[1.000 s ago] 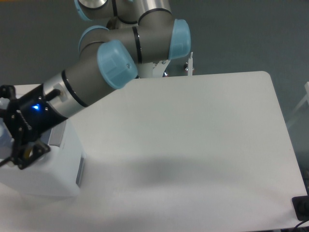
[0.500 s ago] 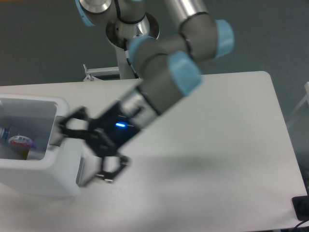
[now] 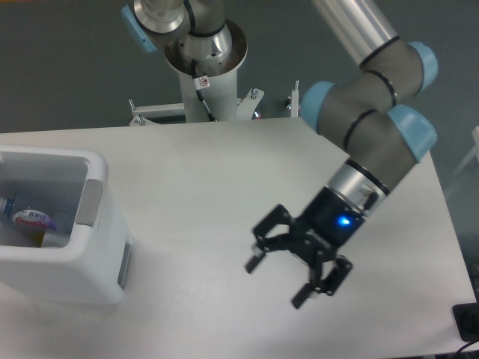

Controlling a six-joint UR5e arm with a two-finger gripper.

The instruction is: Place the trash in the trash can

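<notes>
The white trash can (image 3: 96,258) stands at the table's left edge, with a grey panel on its right wall. Inside it lies the crushed clear bottle (image 3: 30,217) with its blue-red label, one piece of the trash. The crumpled paper does not show in this view. My gripper (image 3: 278,283) hangs over the table's front middle, far to the right of the can. It is open with nothing between its fingers.
The arm's base column (image 3: 203,67) rises behind the table's far edge. A dark object (image 3: 468,321) sits at the front right corner. The white tabletop (image 3: 224,187) stretches between the can and my gripper.
My gripper has swung from over the trash can rightward across the table to the front middle. The bottle now shows inside the can.
</notes>
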